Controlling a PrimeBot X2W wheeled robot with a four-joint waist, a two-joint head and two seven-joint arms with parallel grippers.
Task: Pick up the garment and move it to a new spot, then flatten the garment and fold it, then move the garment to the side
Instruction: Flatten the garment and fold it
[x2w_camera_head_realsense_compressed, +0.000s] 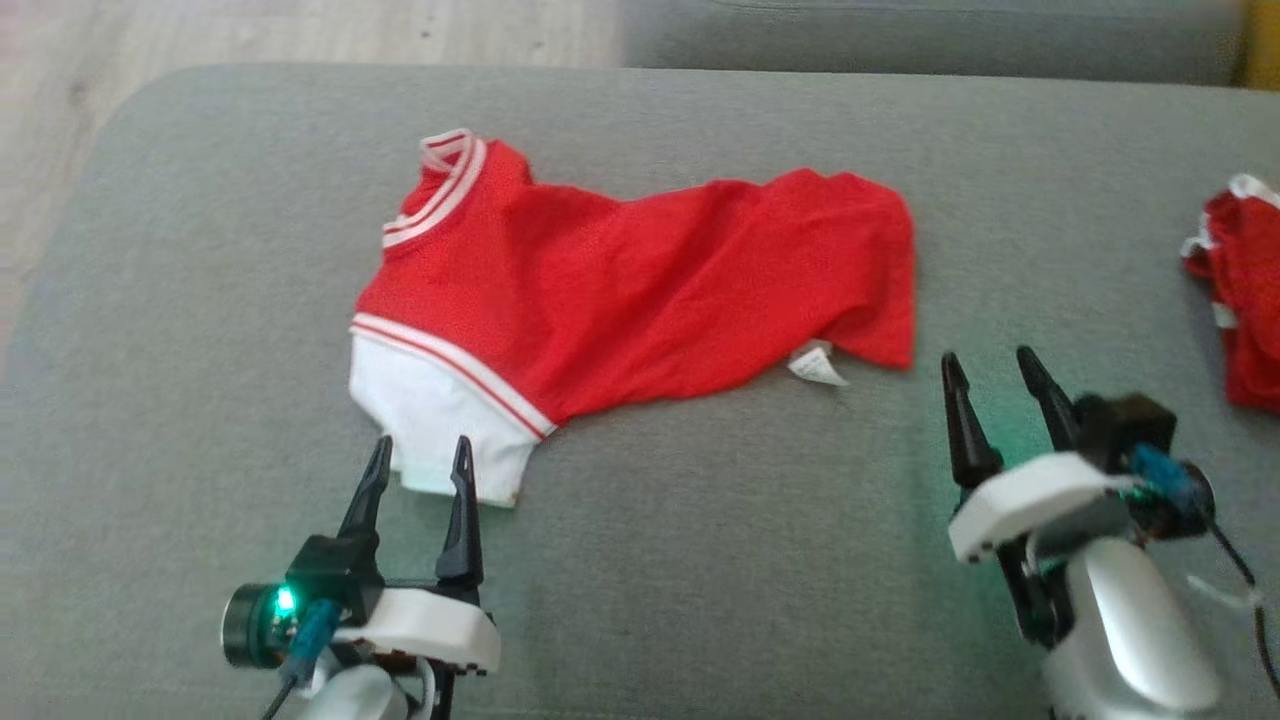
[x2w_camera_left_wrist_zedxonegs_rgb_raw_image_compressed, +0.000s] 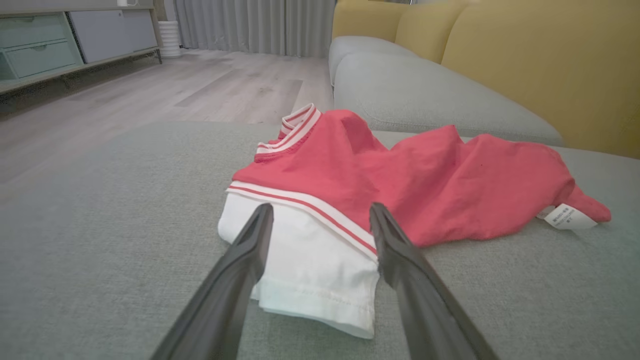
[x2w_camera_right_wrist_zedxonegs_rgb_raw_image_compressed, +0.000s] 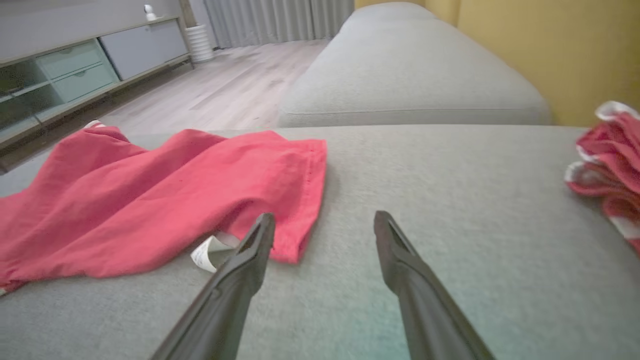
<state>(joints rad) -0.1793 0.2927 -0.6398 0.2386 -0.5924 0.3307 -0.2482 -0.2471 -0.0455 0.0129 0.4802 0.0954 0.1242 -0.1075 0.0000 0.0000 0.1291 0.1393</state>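
Note:
A red garment (x2w_camera_head_realsense_compressed: 650, 290) with a white sleeve and red-and-white striped trim lies rumpled on the grey sofa cushion (x2w_camera_head_realsense_compressed: 700, 560). Its white sleeve (x2w_camera_left_wrist_zedxonegs_rgb_raw_image_compressed: 305, 260) points toward my left gripper (x2w_camera_head_realsense_compressed: 420, 460), which stands open with the sleeve's hem just beyond and between its fingertips, holding nothing. A white care label (x2w_camera_head_realsense_compressed: 818, 365) sticks out from the hem on the right. My right gripper (x2w_camera_head_realsense_compressed: 990, 370) is open above bare cushion, just right of the garment's hem corner (x2w_camera_right_wrist_zedxonegs_rgb_raw_image_compressed: 295, 225). In the right wrist view the right gripper (x2w_camera_right_wrist_zedxonegs_rgb_raw_image_compressed: 325, 222) has its left fingertip near the label (x2w_camera_right_wrist_zedxonegs_rgb_raw_image_compressed: 207, 252).
A second red-and-white cloth (x2w_camera_head_realsense_compressed: 1240, 300) lies bunched at the cushion's right edge. Another grey cushion (x2w_camera_right_wrist_zedxonegs_rgb_raw_image_compressed: 410, 85) and a yellow backrest (x2w_camera_left_wrist_zedxonegs_rgb_raw_image_compressed: 540, 65) stand beyond. Wooden floor (x2w_camera_left_wrist_zedxonegs_rgb_raw_image_compressed: 150, 100) and a low cabinet (x2w_camera_right_wrist_zedxonegs_rgb_raw_image_compressed: 75, 75) lie off the cushion's left side.

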